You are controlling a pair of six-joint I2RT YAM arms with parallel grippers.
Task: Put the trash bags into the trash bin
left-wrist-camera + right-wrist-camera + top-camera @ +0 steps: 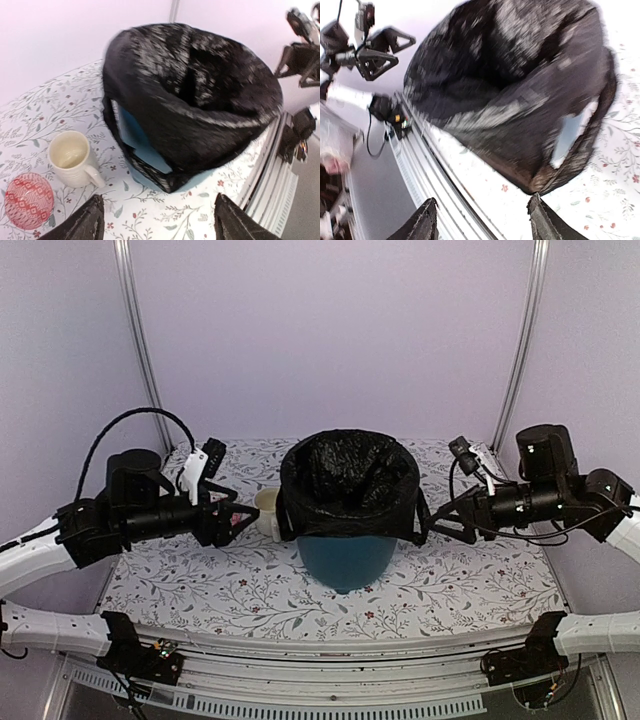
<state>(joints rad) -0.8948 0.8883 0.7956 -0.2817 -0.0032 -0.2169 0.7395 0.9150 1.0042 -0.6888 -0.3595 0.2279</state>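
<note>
The bin [346, 560] stands upright on the table [470, 590], mouth up. The bag [348, 480] lines it, open upward, its edge folded down over the rim. The left gripper [243, 521] and right gripper [432, 525] flank it just beside the bag, fingers spread, holding nothing.

Plain pale lilac walls [330, 330] close the space behind and at both sides. 2 slim metal posts, one at the back left [138, 350] and one at the back right [520, 340], rise out of view. The table [200, 585] wears a white cloth printed with grey leafy sprigs and small red flowers. A ribbed metal rail [330, 685] runs along its near edge. The light is soft and even, with faint shadows.
</note>
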